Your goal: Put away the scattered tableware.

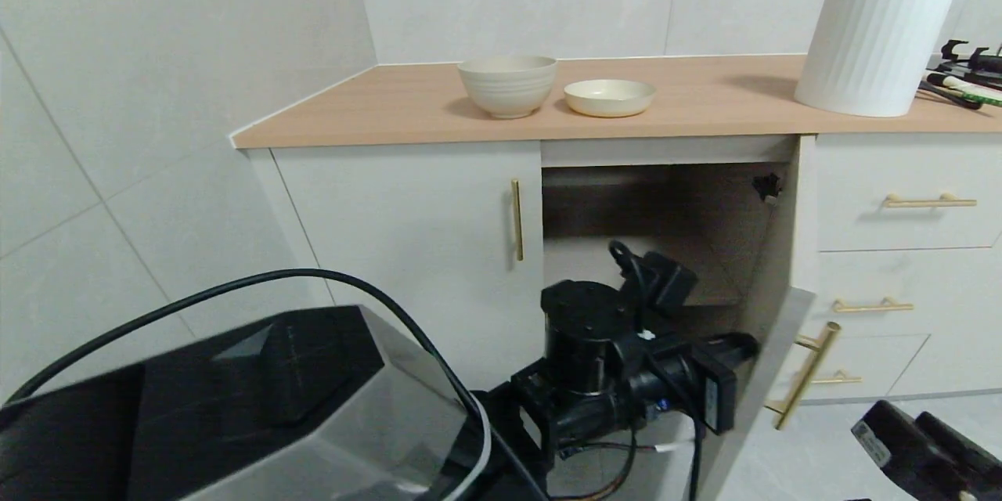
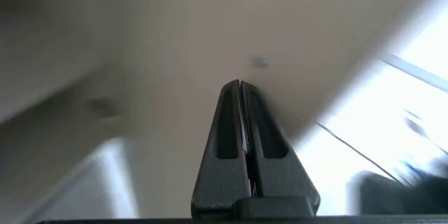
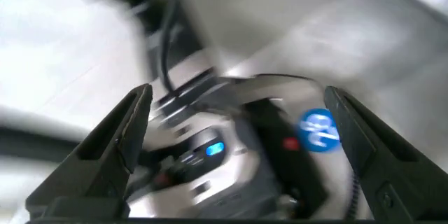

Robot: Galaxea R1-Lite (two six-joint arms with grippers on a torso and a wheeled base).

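Observation:
A cream ribbed bowl (image 1: 507, 84) and a shallow cream dish (image 1: 610, 96) stand side by side on the wooden countertop (image 1: 376, 106). My left arm (image 1: 610, 352) sits low in front of the open cabinet, well below both pieces. My left gripper (image 2: 240, 84) is shut with nothing between its fingers, close to a plain beige surface. Part of my right arm (image 1: 924, 454) is at the lower right, near the floor. My right gripper (image 3: 238, 92) is open and holds nothing, with blurred robot hardware behind it.
The cabinet's right door (image 1: 783, 360) hangs open with a gold handle (image 1: 806, 376); its left door (image 1: 407, 250) is closed. A tall white ribbed cylinder (image 1: 881, 35) stands at the counter's right, with utensils (image 1: 967, 86) beyond. Drawers (image 1: 908, 196) lie to the right.

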